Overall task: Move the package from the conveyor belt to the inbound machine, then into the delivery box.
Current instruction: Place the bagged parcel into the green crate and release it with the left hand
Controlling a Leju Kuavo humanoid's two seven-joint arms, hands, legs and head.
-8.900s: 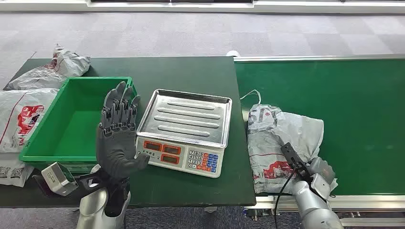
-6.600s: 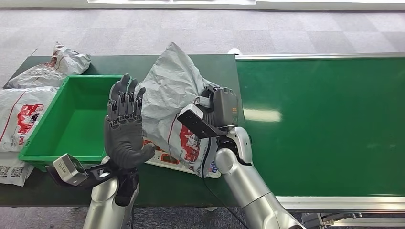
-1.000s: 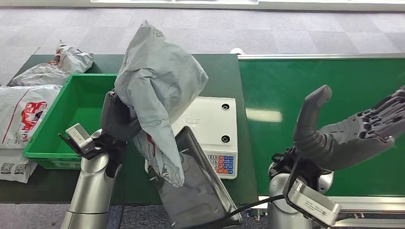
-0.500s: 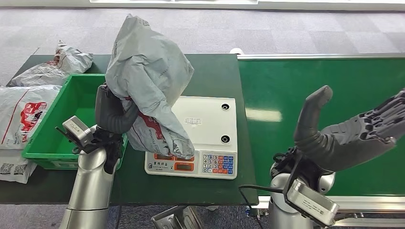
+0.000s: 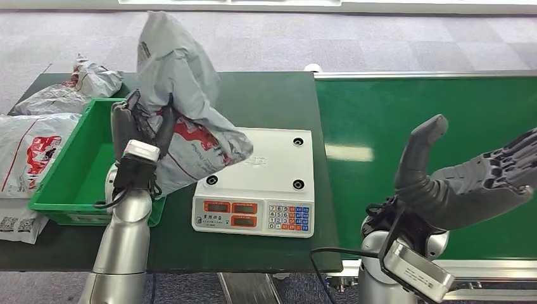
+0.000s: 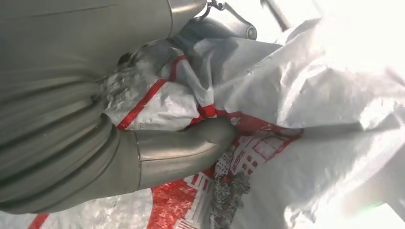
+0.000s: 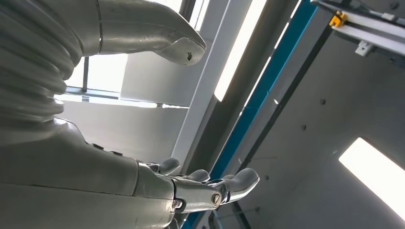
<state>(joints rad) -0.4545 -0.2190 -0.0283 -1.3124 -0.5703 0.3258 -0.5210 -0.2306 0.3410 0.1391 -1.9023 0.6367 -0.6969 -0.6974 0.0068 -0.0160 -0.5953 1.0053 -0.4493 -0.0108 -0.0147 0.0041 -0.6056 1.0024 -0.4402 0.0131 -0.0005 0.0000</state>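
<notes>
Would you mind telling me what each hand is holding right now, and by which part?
The left hand grips the grey package by its lower middle, near the red print. The right hand holds nothing.

Crumpled grey package [image 5: 180, 107] with red print, lifted between green bin [image 5: 60, 183] and scale [image 5: 263, 183].

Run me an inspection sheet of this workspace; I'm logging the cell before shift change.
Surface: dark green table, conveyor belt beside it.
Job's things: package held up between the green bin and the scale.
Clutter: other bags beside the bin.
Hands: left hand grips the package; right hand open, raised over the belt.
Cables: black cable near the right arm.
Surroundings: grey tiled floor.
</notes>
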